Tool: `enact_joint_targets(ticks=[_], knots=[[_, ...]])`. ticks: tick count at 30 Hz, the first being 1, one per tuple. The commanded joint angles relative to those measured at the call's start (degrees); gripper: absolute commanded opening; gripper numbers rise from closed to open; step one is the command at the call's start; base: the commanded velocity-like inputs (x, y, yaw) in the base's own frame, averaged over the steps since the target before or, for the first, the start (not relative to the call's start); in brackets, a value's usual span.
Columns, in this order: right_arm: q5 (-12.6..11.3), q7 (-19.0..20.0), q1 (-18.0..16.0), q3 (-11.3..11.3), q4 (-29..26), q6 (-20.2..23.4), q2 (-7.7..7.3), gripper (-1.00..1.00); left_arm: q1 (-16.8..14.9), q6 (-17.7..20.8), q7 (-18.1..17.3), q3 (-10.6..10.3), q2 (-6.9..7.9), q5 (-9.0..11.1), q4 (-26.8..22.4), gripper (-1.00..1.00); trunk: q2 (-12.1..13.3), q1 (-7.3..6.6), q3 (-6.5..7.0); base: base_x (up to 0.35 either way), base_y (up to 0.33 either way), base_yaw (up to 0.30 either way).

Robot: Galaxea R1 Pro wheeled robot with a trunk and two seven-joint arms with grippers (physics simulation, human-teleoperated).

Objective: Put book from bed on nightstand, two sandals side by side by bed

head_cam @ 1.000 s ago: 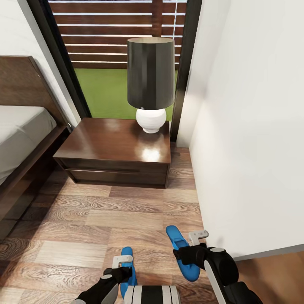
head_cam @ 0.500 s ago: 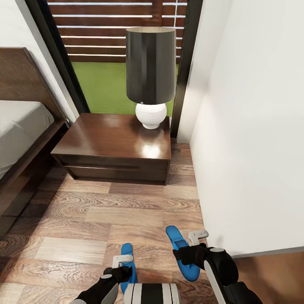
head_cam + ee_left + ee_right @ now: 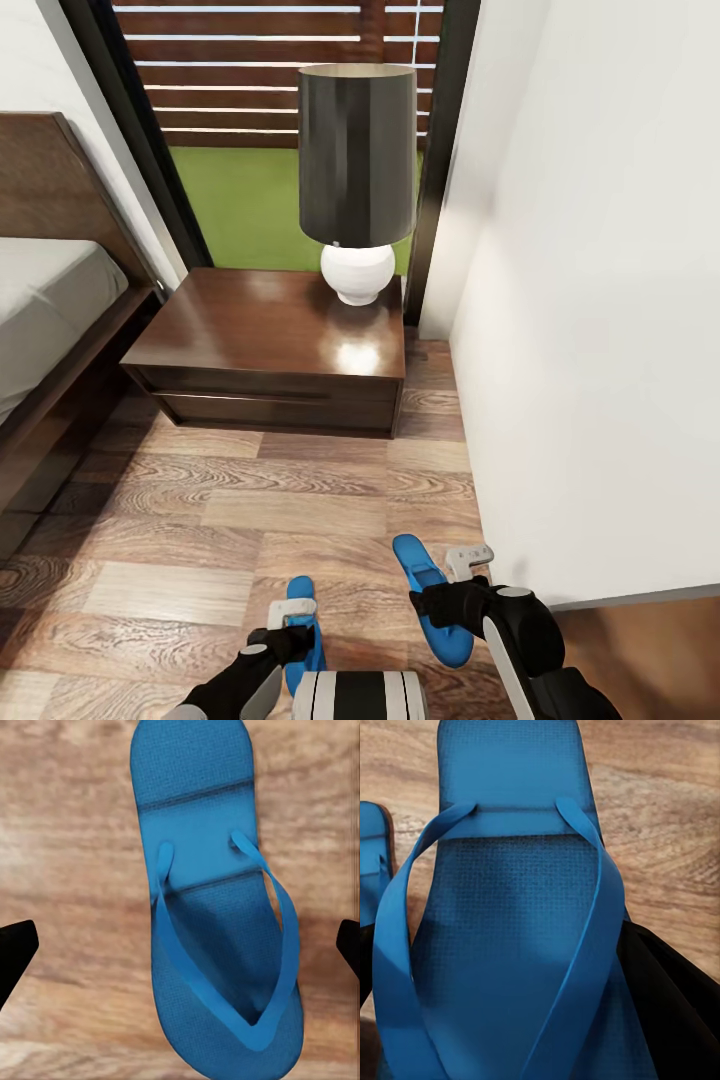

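Two bright blue sandals are close in front of me, the left on the wood floor, the right held up off it. The left sandal rests flat, and my left gripper hovers over it, open wide with a fingertip on either side. The right sandal sits between the fingers of my right gripper, which is shut on it. The dark brown nightstand stands ahead, and the bed is at the left. The book is out of view.
A lamp with a black shade and white base stands on the nightstand's back right corner. A white wall runs close along my right. A black-framed window behind shows fence and grass. Open floor lies between me and the nightstand.
The head view shifted slightly a second ago, then held still. My left gripper has edged up a little over its sandal. The right gripper and both sandals keep their places.
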Motion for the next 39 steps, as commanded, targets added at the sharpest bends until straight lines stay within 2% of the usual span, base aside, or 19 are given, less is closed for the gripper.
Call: enact_joint_targets(ticks=[1, 13, 18, 28, 33, 39], knots=[[0.02, 0.18, -0.03, -0.04, -0.05, 0.25, 0.02, -1.00, -0.01, 0.14, 0.39, -0.48, 0.03, 0.42, -0.09, 1.00, -0.01, -0.01, -0.04, 0.000, 0.000, 0.000], [0.06, 0.10, -0.03, 0.00, -0.03, 0.25, 0.07, -1.00, -0.11, 0.51, 0.33, -0.60, 0.05, 0.39, -3.13, 1.00, -0.01, -0.01, -0.04, 0.000, 0.000, 0.000], [0.15, 0.05, -0.03, 0.03, -0.04, 0.25, 0.09, -1.00, -0.13, 0.51, 0.36, -0.65, 0.09, 0.39, -3.81, 1.00, -0.08, 0.12, -1.15, 0.000, 0.000, 0.000], [0.19, 0.09, -0.03, 0.05, -0.05, 0.24, 0.10, -1.00, -0.14, 0.16, 0.31, -0.71, 0.17, 0.39, -4.18, 1.00, -0.08, 0.12, -1.15, 0.000, 0.000, 0.000], [0.19, 0.09, -0.03, 0.12, -0.05, 0.20, 0.12, -1.00, -0.14, -0.04, 0.31, -0.72, 0.19, 0.39, -4.22, 1.00, -0.15, 0.25, -2.25, 0.000, 0.000, 0.000], [0.19, 0.02, -0.03, 0.21, -0.04, 0.18, 0.25, -1.00, -0.14, -0.16, 0.37, -0.74, 0.15, 0.36, -4.22, 1.00, -0.15, 0.25, -2.25, 0.000, 0.000, 0.000]])
